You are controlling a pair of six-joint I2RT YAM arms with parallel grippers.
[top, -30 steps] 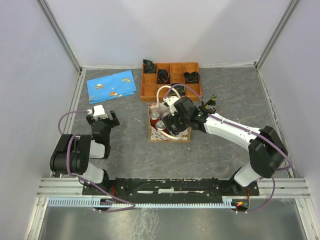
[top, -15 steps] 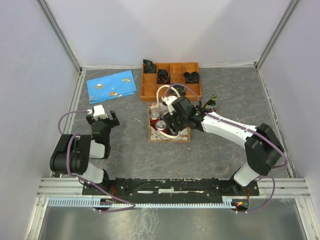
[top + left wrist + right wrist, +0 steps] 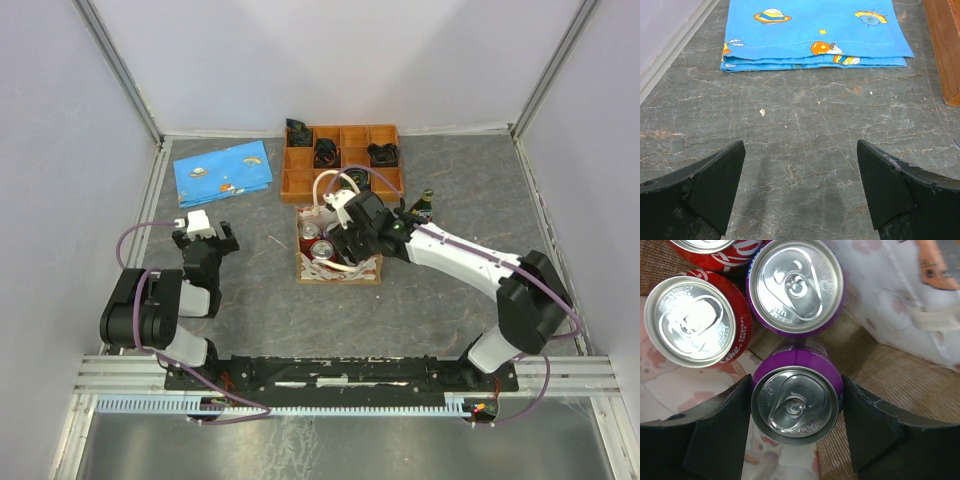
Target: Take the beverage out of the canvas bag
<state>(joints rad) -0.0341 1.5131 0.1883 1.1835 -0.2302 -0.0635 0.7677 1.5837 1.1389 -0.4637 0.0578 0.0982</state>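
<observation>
Your workspace is a grey marbled table (image 3: 250, 290) boxed in by pale walls. The canvas bag (image 3: 312, 272) sits near the middle of it, just in front of the orange tray (image 3: 300, 183). Your right gripper (image 3: 345, 240) is lowered into the bag's open mouth.

From the right wrist you see four cans standing upright, packed together on the bag's tan-brown lining. A red cola can (image 3: 690, 320) is at the left, another red can (image 3: 715, 247) is at the top edge, and a far purple can (image 3: 795, 285) is at top centre. The near purple can (image 3: 796, 405) sits directly below that one.

Your right gripper (image 3: 796, 390) has the near purple can between its fingers (image 3: 715, 435). One black pad lies flat against each side of the can with no gap showing, so the jaws are closed to the can's width. The bag's cream printed fabric (image 3: 880, 300) folds away at the upper right.

Your left gripper (image 3: 205, 238) is well apart from the bag, off to its left. In its own view the left gripper (image 3: 800, 150) is spread wide with only bare table between the fingers. A blue cartoon-print cloth (image 3: 815, 35) lies ahead of it. A dark bottle (image 3: 424, 207) stands on the table just right of the bag.
</observation>
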